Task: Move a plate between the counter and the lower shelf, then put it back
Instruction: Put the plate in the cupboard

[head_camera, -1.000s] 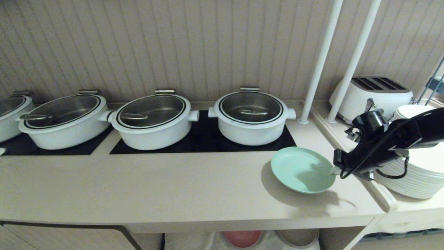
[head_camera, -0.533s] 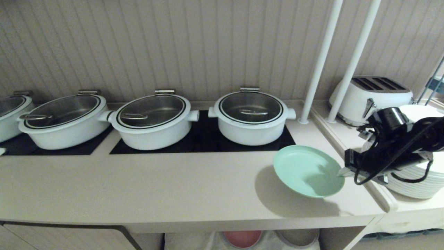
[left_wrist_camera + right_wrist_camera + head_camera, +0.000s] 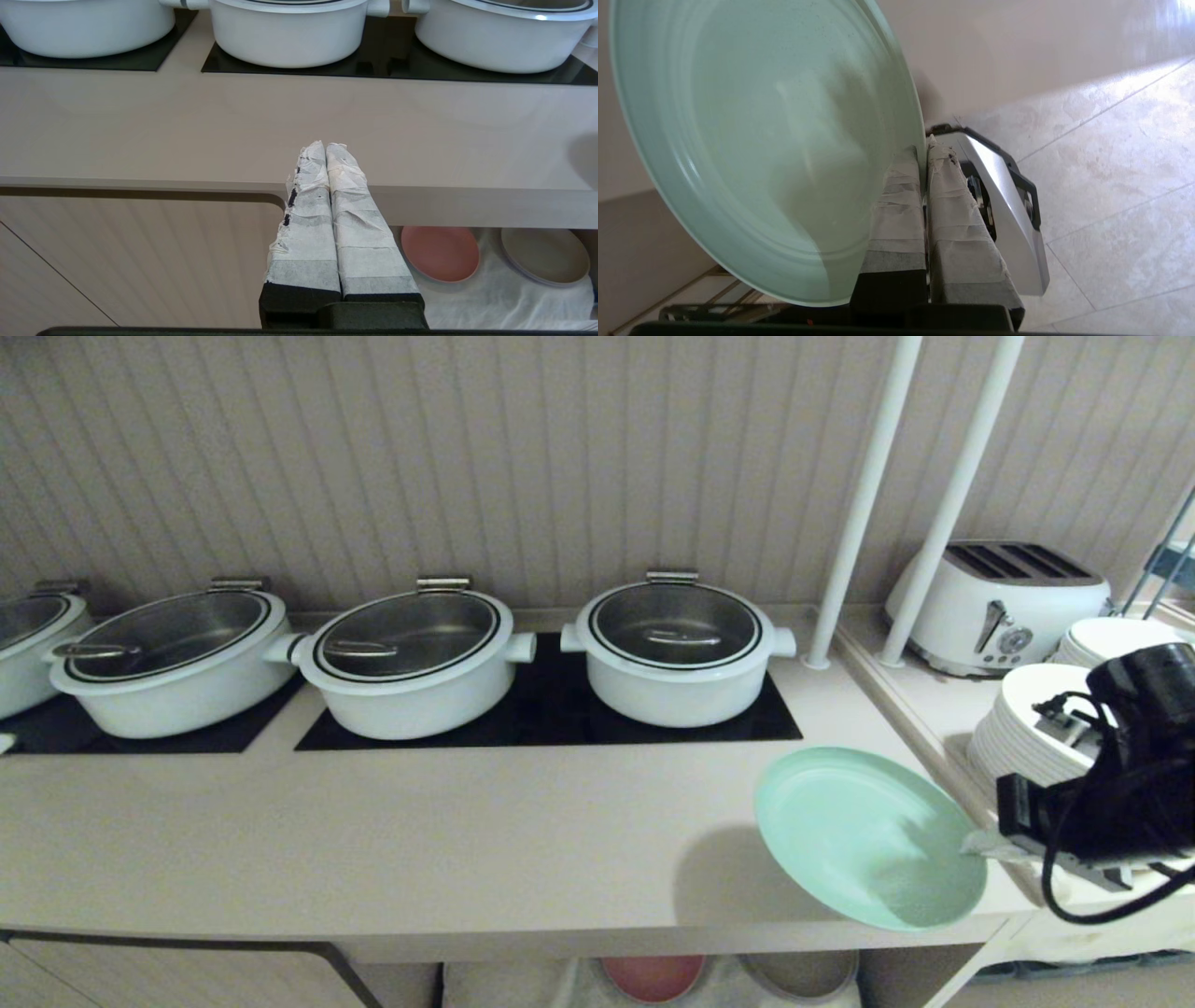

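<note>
The mint-green plate (image 3: 864, 835) hangs tilted in the air over the front right corner of the counter (image 3: 373, 840), its near rim past the counter's front edge. My right gripper (image 3: 976, 845) is shut on the plate's right rim; the right wrist view shows the rim of the plate (image 3: 756, 140) pinched between the taped fingers (image 3: 896, 205) of the right gripper (image 3: 924, 149). Below the counter the lower shelf (image 3: 495, 298) shows its white cloth lining. My left gripper (image 3: 326, 147) is shut and empty, parked in front of the counter's front edge.
Four white pots (image 3: 677, 649) stand on black cooktop panels at the back. White stacked plates (image 3: 1027, 728) and a toaster (image 3: 1004, 602) sit on the raised ledge at right, behind two white poles (image 3: 859, 504). A pink plate (image 3: 440, 253) and a beige plate (image 3: 544, 255) lie on the shelf.
My right gripper has pulled the plate up off the counter and toward the front right, tilting it. The stacked plates behind the arm have come into view.
</note>
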Controlling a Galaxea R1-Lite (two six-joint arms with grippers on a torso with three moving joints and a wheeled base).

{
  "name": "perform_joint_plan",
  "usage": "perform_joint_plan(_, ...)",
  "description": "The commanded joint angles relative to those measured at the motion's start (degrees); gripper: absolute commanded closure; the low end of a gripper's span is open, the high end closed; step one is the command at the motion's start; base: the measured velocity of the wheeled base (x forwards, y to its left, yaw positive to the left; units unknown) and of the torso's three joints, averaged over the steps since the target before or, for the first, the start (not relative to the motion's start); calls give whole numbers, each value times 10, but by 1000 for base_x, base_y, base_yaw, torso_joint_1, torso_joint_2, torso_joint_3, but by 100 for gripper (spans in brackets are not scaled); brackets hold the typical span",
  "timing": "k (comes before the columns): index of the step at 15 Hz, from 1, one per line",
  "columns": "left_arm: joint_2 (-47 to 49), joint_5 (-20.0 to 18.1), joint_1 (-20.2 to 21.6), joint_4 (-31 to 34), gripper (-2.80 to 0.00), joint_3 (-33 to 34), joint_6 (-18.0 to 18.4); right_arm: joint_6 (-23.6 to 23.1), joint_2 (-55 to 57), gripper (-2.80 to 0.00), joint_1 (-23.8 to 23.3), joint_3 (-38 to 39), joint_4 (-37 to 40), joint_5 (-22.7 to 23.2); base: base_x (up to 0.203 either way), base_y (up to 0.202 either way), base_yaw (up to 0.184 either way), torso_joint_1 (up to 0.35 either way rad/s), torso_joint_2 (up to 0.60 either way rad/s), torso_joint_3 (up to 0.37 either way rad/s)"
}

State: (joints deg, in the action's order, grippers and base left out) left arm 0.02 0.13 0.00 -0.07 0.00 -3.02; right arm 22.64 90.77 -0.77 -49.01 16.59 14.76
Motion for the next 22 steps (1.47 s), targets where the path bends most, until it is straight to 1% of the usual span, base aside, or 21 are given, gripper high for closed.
perform_joint_plan(1,0,0,0,0,0,0,-1,1,-69,0,1,40,11,1,0,0,0,0,0,0)
perform_joint_plan(4,0,0,0,0,0,0,-1,1,-123,0,1,89,19,4,0,0,0,0,0,0)
perform_joint_plan(6,0,0,0,0,0,0,-1,1,-159,0,1,125,21,18,0,0,0,0,0,0)
perform_joint_plan(10,0,0,0,0,0,0,-1,1,-221,0,1,190,27,24,0,0,0,0,0,0)
perform_joint_plan(13,0,0,0,0,0,0,-1,1,-257,0,1,213,53,33,0,0,0,0,0,0)
perform_joint_plan(17,0,0,0,0,0,0,-1,1,-301,0,1,250,56,36,0,0,0,0,0,0)
perform_joint_plan(22,0,0,0,0,0,0,-1,-1,-337,0,1,262,91,35,0,0,0,0,0,0)
